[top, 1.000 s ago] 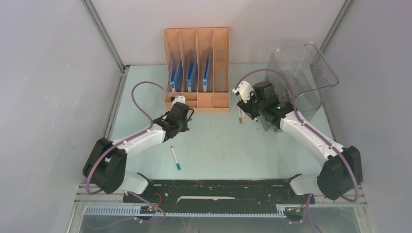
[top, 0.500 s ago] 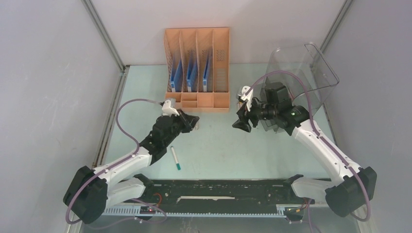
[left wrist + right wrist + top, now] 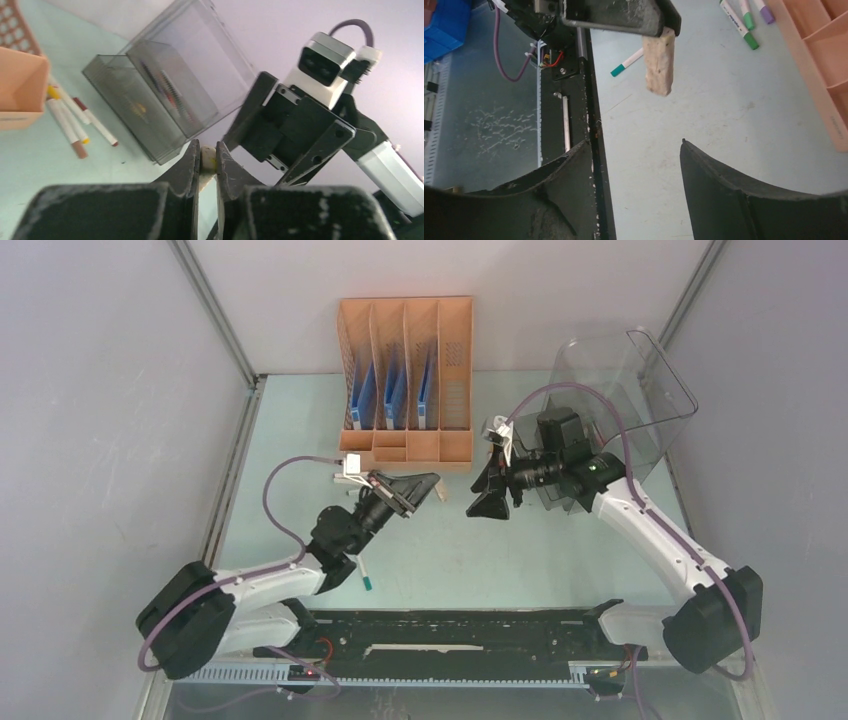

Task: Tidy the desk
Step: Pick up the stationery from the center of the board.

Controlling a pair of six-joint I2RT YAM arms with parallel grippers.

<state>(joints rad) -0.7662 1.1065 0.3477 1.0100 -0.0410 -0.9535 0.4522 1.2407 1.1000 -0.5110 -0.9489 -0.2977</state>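
The desk [image 3: 570, 560] is a pale mint-green tabletop. My left gripper [image 3: 436, 483] [image 3: 207, 148] is raised over its middle, pointing right, shut on a small pale beige block [image 3: 208, 159]. The right wrist view shows that block [image 3: 659, 60] hanging from the left fingers. Facing it from the right, my right gripper [image 3: 478, 504] [image 3: 634, 142] is open with nothing between its jaws, a short gap away from the block.
An orange file rack [image 3: 405, 380] with blue folders stands at the back. A clear smoky drawer bin [image 3: 620, 400] sits back right. A green-capped marker [image 3: 364, 575] lies under the left arm. More markers [image 3: 75, 125] lie between rack and bin.
The left arm lifted and swung right, carrying the block toward the right gripper. The right gripper turned to face it and opened wider.
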